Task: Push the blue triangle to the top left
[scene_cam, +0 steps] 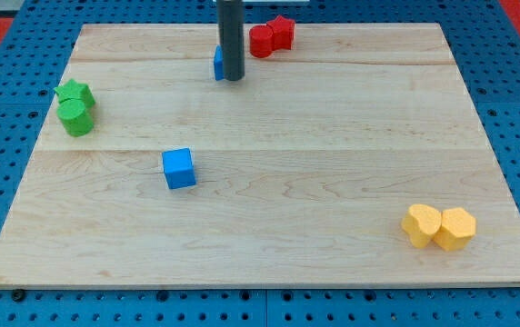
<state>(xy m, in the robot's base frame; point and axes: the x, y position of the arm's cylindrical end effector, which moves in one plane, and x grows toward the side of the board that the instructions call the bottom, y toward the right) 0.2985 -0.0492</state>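
One dark rod came down from the view's top, and the arm carried no pincer at all, so there was nothing to call wide, narrow or holding; its only working part was my tip (232,79), resting on the table (333,182) near the top edge, a little left of centre. Pressed against the tip's left side, and largely hidden behind the rod, sat a small blue piece, judged to be the blue triangle (217,64), though its shape could not be made out with so little showing. Just to the view's right of the rod lay two red blocks touching each other, a rounded red block (261,42) and a red star (283,31). Farther out, near the left edge, a green star (74,92) sat against a green rounded block (76,118); a blue cube (179,169) stood alone left of centre, and two yellow blocks, a yellow heart (421,223) and a yellow hexagon (455,228), touched at the bottom right. The tip stood well placed on the triangle's right flank, so a steady leftward push, angled slightly toward the top, seemed right. Keeping the contact centred on the block's face would likely stop it spinning off, and the path to the top left corner held no other blocks.
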